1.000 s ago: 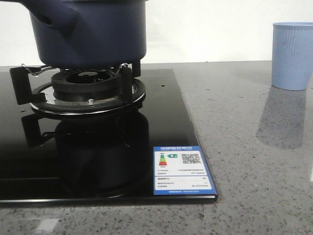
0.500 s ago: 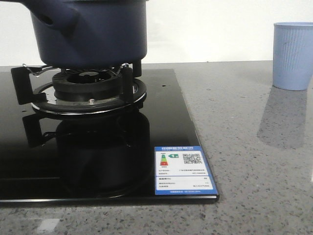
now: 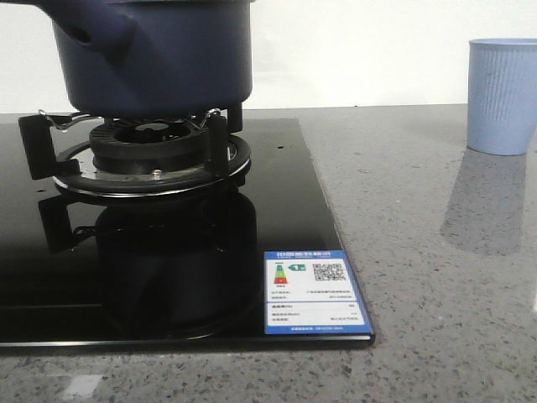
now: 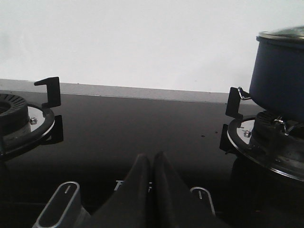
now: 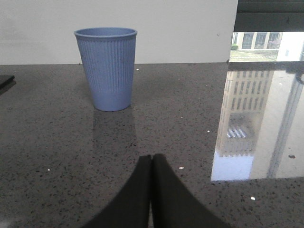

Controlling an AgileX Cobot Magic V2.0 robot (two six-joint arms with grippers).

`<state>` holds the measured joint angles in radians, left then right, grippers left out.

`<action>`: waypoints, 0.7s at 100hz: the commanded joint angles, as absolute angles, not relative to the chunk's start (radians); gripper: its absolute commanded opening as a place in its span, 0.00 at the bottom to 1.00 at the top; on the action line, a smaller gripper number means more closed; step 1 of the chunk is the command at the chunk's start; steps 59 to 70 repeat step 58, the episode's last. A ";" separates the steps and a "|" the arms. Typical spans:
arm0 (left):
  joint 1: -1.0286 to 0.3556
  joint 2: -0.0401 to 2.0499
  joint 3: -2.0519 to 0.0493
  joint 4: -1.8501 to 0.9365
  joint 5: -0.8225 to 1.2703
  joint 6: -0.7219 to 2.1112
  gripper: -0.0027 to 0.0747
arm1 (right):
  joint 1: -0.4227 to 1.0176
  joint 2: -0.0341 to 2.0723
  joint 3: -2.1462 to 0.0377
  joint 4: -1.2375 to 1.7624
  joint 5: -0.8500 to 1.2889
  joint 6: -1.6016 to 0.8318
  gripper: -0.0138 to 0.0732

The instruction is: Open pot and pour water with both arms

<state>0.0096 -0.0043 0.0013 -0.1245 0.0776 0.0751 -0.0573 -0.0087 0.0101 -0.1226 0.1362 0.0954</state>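
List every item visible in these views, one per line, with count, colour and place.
pot: 1, dark navy, on the burner at the hob's right side
glass lid: 1, clear, on the pot
burners: 2, black with metal rings, on the hob
hob: 1, glossy black, set in the countertop
energy label: 1, blue and white, hob's front right corner
cup: 1, pale blue ribbed, upright on the countertop right of the hob
countertop: 1, grey speckled
left gripper: 1, black, shut, above the hob
right gripper: 1, black, shut, facing the cup

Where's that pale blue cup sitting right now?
In the front view the pale blue cup stands upright on the grey counter at the far right, well clear of the black stove top.
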 commanded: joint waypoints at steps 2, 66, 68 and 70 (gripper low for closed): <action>0.008 -0.030 0.034 -0.129 -0.006 0.064 0.01 | -0.055 -0.028 0.037 -0.120 0.074 0.086 0.08; 0.008 -0.030 0.034 -0.129 -0.006 0.064 0.01 | -0.055 -0.028 0.037 -0.120 0.066 0.086 0.08; 0.008 -0.030 0.034 -0.129 -0.006 0.064 0.01 | -0.055 -0.028 0.037 -0.120 0.066 0.086 0.08; 0.008 -0.030 0.034 -0.129 -0.006 0.064 0.01 | -0.055 -0.028 0.037 -0.120 0.066 0.086 0.08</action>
